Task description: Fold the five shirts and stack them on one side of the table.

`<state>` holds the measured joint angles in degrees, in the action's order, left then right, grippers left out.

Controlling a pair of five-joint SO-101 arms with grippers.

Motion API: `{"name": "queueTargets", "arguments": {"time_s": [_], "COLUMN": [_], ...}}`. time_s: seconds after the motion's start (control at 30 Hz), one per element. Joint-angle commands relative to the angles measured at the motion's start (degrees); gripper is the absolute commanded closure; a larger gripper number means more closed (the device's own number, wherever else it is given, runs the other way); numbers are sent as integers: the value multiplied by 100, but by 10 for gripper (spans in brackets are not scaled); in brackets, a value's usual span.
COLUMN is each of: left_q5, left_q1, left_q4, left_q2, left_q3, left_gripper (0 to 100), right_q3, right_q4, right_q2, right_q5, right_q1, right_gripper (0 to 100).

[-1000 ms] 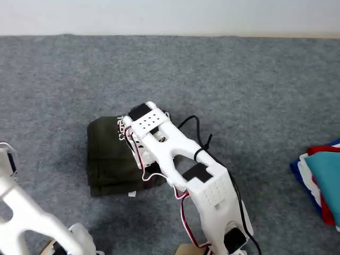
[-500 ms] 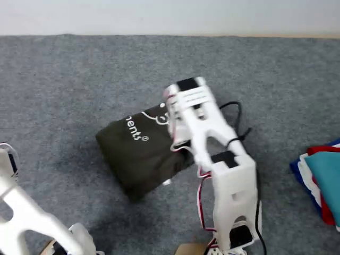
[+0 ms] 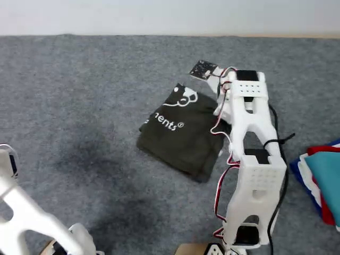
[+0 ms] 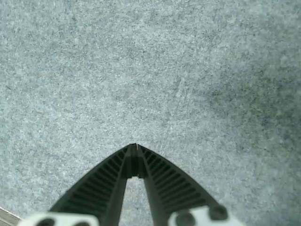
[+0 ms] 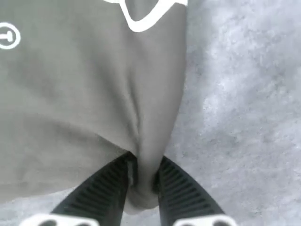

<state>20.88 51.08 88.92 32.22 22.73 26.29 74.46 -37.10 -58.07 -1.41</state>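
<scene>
A folded dark olive shirt (image 3: 178, 133) with white print lies at an angle on the grey carpet, right of the table's middle. My right gripper (image 5: 141, 165) is shut on a pinched fold at the edge of the shirt (image 5: 84, 84). In the high view the right arm (image 3: 249, 138) stretches from the near edge over the shirt's right side. My left gripper (image 4: 136, 147) is shut on nothing and hangs over bare carpet. The left arm (image 3: 21, 212) sits at the near left corner.
A stack of folded shirts (image 3: 321, 178) in teal, red, white and blue rests at the right edge of the table. Grey carpet (image 3: 79, 79) covers the left and far parts. A pale wall runs along the back.
The right arm has swung to the right and dragged the olive shirt with it, turning it somewhat. The left arm has kept still.
</scene>
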Motion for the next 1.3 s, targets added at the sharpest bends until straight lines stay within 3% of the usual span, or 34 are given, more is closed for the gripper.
{"name": "queueTargets", "arguments": {"time_s": [0.0,0.07,0.2,0.4,0.67,0.77,0.97,1.27], "left_q5": [70,70,70,70,35,26,26,35], "left_q1": [35,35,26,9,-9,-9,-9,0], "left_q4": [-88,-88,-97,-105,-105,-105,-105,-105], "left_q2": [167,167,167,167,167,167,167,167], "left_q3": [-48,-57,-66,-66,-40,-40,-31,-31], "left_gripper": [998,998,998,998,998,998,998,998], "right_q3": [396,484,765,949,914,914,949,949], "right_q4": [-110,110,426,919,796,602,-171,-1270], "right_q2": [268,444,875,1543,1253,734,-92,-822], "right_q5": [-255,-114,853,1591,2971,3130,3130,3112], "right_q1": [84,92,180,-101,-1385,-1868,-2396,-2325], "right_gripper": [964,882,737,729,730,770,989,988]}}
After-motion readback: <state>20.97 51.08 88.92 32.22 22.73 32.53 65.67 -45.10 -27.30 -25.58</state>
